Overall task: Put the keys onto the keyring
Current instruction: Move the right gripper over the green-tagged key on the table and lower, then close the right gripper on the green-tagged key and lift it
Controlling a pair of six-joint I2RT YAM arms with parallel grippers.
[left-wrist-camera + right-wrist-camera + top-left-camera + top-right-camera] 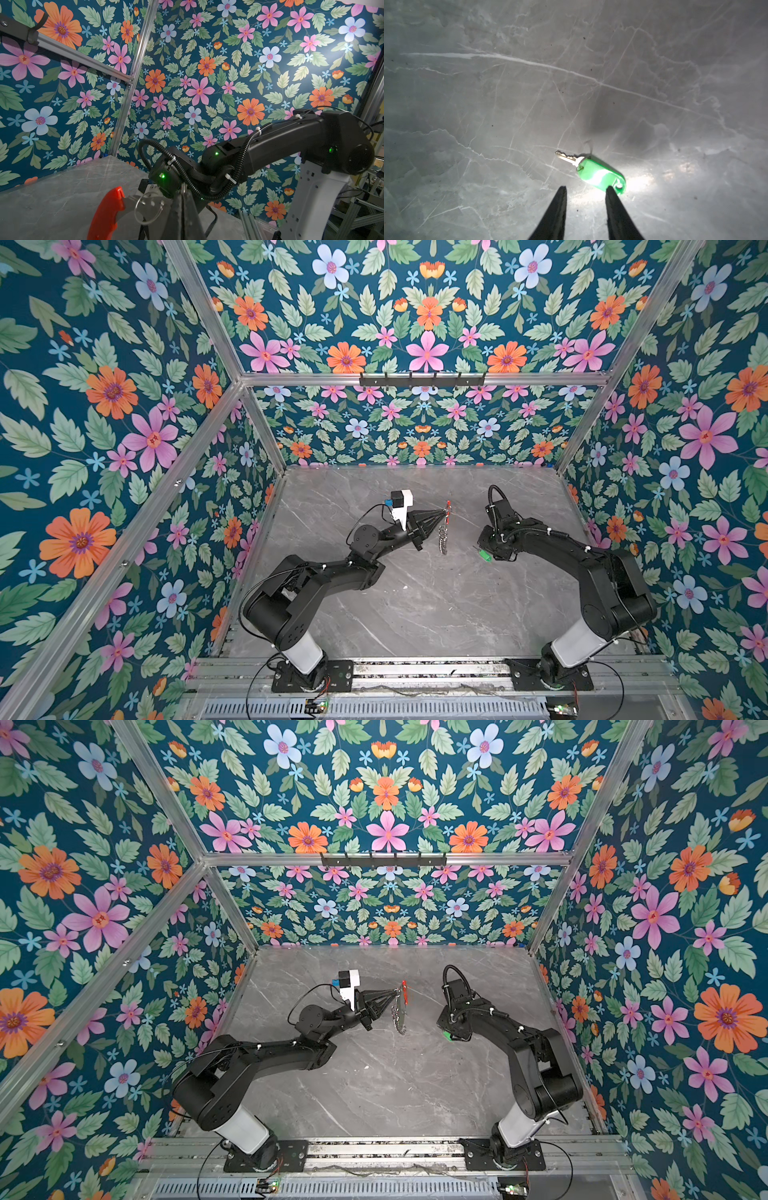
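Observation:
The keyring (445,531) hangs edge-on above the table in both top views, with its red arc (448,506) at the far end and silver loops dangling below. My left gripper (443,513) is shut on its rim near the red arc. In the left wrist view the red arc (108,209) and a silver loop (148,207) sit beside my shut left gripper (182,188). The keys, a single green-headed key (600,174), lie flat on the marble table (508,104). My right gripper (586,188) is open just over the table, one fingertip (610,192) at the edge of the green head. Nothing is between its fingers.
The green key (484,555) shows beside the right wrist in both top views, right of the keyring (401,1011). Floral walls and aluminium frame posts enclose the marble table (415,605). A black hook rail (422,379) hangs on the back wall.

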